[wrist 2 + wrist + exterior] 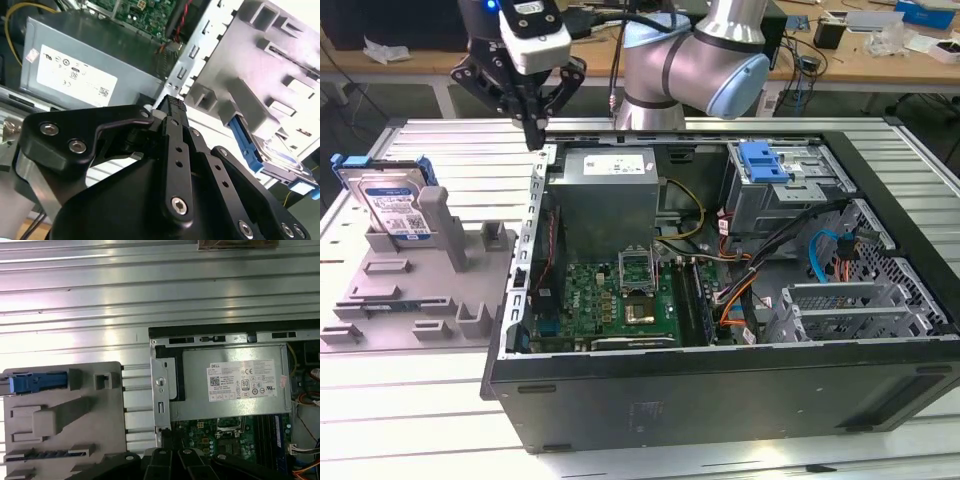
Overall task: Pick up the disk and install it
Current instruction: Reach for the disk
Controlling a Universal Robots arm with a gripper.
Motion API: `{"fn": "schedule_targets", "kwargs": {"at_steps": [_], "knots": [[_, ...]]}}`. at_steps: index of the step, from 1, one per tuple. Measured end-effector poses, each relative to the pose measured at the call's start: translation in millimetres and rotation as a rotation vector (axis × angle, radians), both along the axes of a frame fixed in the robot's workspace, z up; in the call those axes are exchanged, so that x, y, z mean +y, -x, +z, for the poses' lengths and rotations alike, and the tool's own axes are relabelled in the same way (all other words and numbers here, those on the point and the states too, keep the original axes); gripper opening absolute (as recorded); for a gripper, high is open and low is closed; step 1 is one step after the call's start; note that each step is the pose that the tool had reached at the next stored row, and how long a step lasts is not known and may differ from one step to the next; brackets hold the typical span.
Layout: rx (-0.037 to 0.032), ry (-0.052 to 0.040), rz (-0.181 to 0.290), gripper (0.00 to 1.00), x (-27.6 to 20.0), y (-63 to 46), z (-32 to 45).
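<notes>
Black gripper (535, 135) is clenched with nothing in it. It hangs over the back corner of the open black tower PC case (720, 372), right above the case wall on the exterior view's left. In the second wrist view the gripper (172, 105) tips sit over that metal edge, next to the big grey power-supply box (75, 70).

The flat silver metal hard disk in a blue plastic bracket (388, 200) isn't picked. It stands on edge at the far end of the grey plastic slotted fixture (430, 290), label facing out, well apart from the gripper on the exterior view's left. The first wrist view looks down on the blue bracket edge of the disk (37, 382), seated in the fixture (65, 415).

Edges and room: there's only a narrow strip of bare ribbed aluminium counter (440, 150) between fixture and case wall. Open counter (150, 290) lies beyond both. Inside the case the power-supply box (605, 190) fills the corner nearest the gripper. The blue plastic latch on a grey metal cage (765, 165) sits further to the exterior view's right, with cables below it.

Behind the silver arm (705, 60) is a cluttered wooden counter (820, 55).
</notes>
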State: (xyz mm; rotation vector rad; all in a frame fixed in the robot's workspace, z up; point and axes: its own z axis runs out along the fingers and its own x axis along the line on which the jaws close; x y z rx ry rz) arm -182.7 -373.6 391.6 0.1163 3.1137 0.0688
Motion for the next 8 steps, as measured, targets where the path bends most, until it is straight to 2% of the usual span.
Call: {"fn": "schedule_targets", "kwargs": {"at_steps": [4, 8], "knots": [[-0.0001, 0.0, 0.0, 0.11, 8.5, 14.4, -0.4], [0.0, 0.0, 0.0, 0.11, 14.7, 25.8, -0.7]]}}
